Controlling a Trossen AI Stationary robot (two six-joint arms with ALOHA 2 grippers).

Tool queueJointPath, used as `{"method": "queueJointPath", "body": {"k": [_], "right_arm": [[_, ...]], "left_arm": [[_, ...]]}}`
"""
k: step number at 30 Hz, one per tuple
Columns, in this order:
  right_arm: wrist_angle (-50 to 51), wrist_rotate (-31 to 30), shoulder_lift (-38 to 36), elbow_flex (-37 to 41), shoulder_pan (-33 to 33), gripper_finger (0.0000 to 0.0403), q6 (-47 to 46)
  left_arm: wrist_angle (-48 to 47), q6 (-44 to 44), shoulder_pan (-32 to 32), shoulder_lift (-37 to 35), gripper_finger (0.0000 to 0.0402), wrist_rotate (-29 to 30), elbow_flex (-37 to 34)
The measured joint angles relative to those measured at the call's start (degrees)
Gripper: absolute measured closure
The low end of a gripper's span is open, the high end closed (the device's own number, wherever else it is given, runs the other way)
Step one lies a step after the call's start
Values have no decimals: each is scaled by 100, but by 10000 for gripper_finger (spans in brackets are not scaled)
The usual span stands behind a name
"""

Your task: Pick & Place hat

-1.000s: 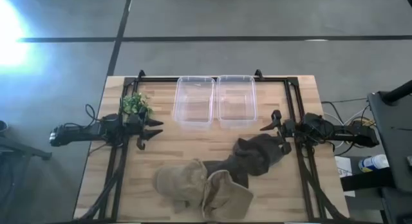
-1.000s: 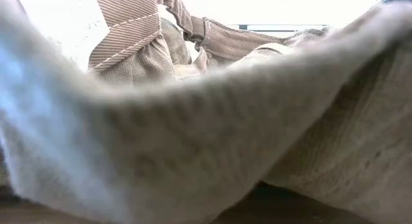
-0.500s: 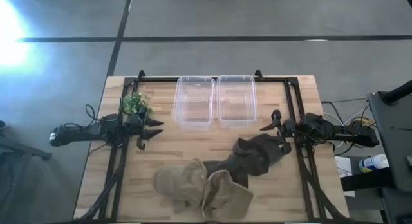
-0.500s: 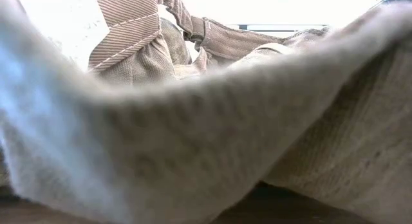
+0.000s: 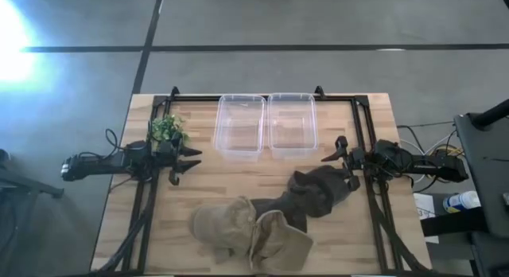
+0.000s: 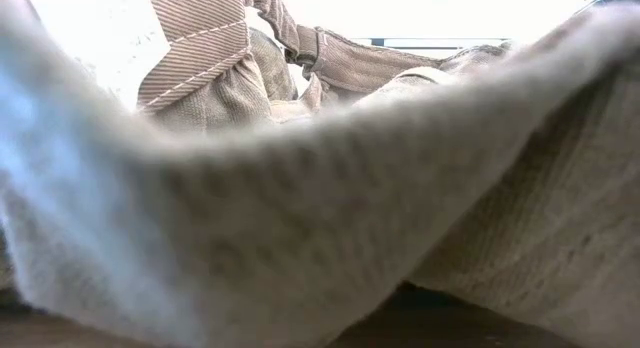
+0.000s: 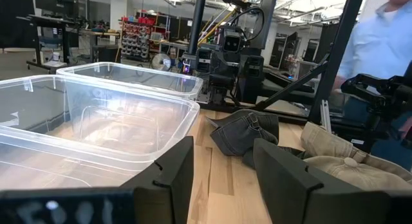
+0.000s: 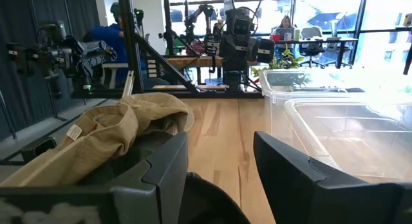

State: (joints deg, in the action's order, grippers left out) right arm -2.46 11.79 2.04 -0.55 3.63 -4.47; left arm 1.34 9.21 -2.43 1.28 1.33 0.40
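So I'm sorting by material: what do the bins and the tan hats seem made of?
The bins look like clear, glossy rigid plastic: the wood shows through them. The tan hats look like matte woven cotton twill, with visible ribbing and stitched seams, though the fibre is uncertain.

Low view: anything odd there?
Yes. Tan hat fabric lies right against the lens and fills nearly the whole picture. From above, the tan hats sit heaped at the table's near edge, where that camera looks out.
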Motion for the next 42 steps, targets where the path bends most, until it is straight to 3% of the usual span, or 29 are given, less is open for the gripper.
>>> {"method": "queueJointPath", "body": {"k": [27, 34, 39, 42], "right_arm": [[-2, 4, 0, 1, -1, 227, 13], [-6, 9, 1, -1, -1, 227, -2898], [0, -70, -1, 1, 1, 227, -6298], [9, -474, 1, 1, 3, 227, -6920]], "left_arm": [[1, 0, 1, 0, 246, -1, 2], [0, 2, 1, -2, 246, -1, 2], [0, 2, 1, -2, 246, 1, 2], [0, 1, 0, 0, 246, 1, 1]]}}
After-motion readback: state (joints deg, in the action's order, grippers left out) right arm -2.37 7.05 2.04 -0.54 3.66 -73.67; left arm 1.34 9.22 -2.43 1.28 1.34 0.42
